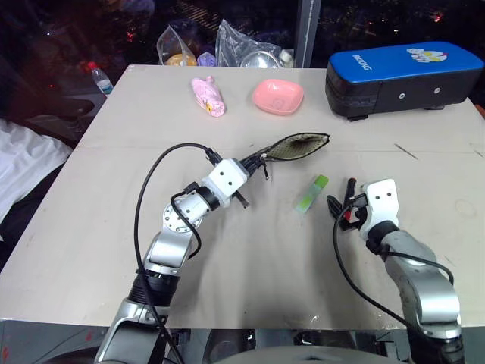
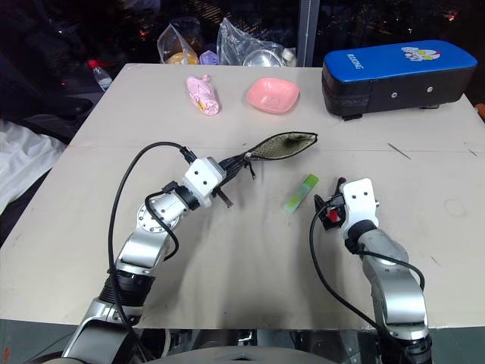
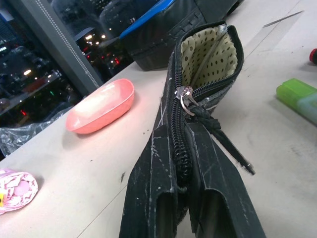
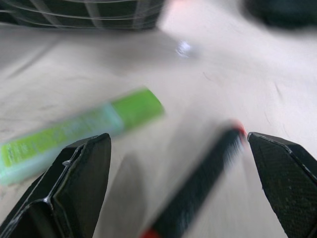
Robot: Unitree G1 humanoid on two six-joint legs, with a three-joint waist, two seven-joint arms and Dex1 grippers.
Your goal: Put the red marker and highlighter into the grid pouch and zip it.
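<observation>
My left gripper point(image 1: 256, 161) is shut on the near end of the grid pouch point(image 1: 300, 145) and holds it up off the table. The pouch's mouth gapes open toward the far right, showing a dotted cream lining point(image 3: 208, 52), and its zipper pull point(image 3: 184, 96) sits just past my fingers point(image 3: 153, 198). The light green highlighter point(image 1: 311, 193) lies on the table below the pouch's mouth. My right gripper point(image 1: 342, 202) is open, low over the table just right of the highlighter. The red marker point(image 4: 198, 193), a black barrel with a red end, lies between its fingers.
A big blue-and-black hard case point(image 1: 402, 76) stands at the back right. A pink dish point(image 1: 278, 96) and a pink wrapped bundle point(image 1: 208, 96) lie at the back middle, with plastic bags point(image 1: 242, 47) behind them. A bottle point(image 1: 98, 77) stands beyond the table's left corner.
</observation>
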